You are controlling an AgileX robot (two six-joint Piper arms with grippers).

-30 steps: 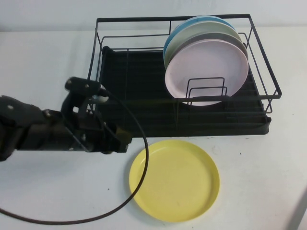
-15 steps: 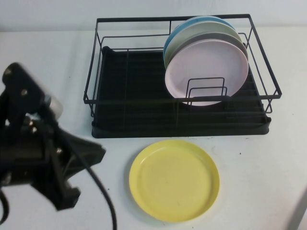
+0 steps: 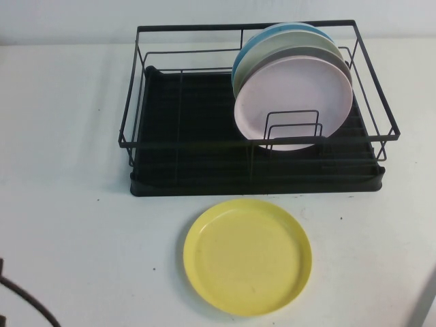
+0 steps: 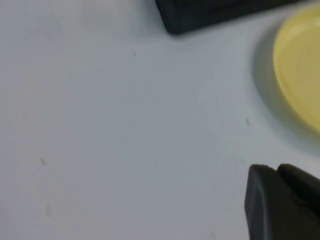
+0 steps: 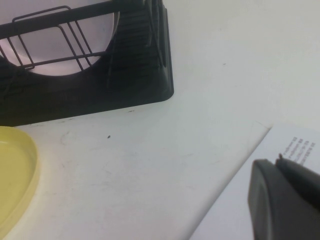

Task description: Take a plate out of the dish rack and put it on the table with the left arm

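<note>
The yellow plate (image 3: pixel 247 256) lies flat on the white table (image 3: pixel 68 204), just in front of the black dish rack (image 3: pixel 204 170). My left gripper (image 4: pixel 275 167) shows only in the left wrist view. It is shut and empty, above bare table, off to the side of the plate (image 4: pixel 300 65) and the rack's corner (image 4: pixel 210 12). In the high view only its black cable (image 3: pixel 20 300) shows, at the bottom left. My right gripper (image 5: pixel 276 161) is shut and empty over a white sheet, away from the plate (image 5: pixel 12 175) and the rack (image 5: pixel 135 75).
A pale pink plate (image 3: pixel 293 102) stands upright in the rack's right half, with a grey plate and a light blue plate (image 3: pixel 248 51) behind it. A printed white sheet (image 5: pixel 260 190) lies at the table's right edge.
My left arm has drawn back out of the high view towards the bottom left, leaving only its cable. The yellow plate has stayed flat on the table.
</note>
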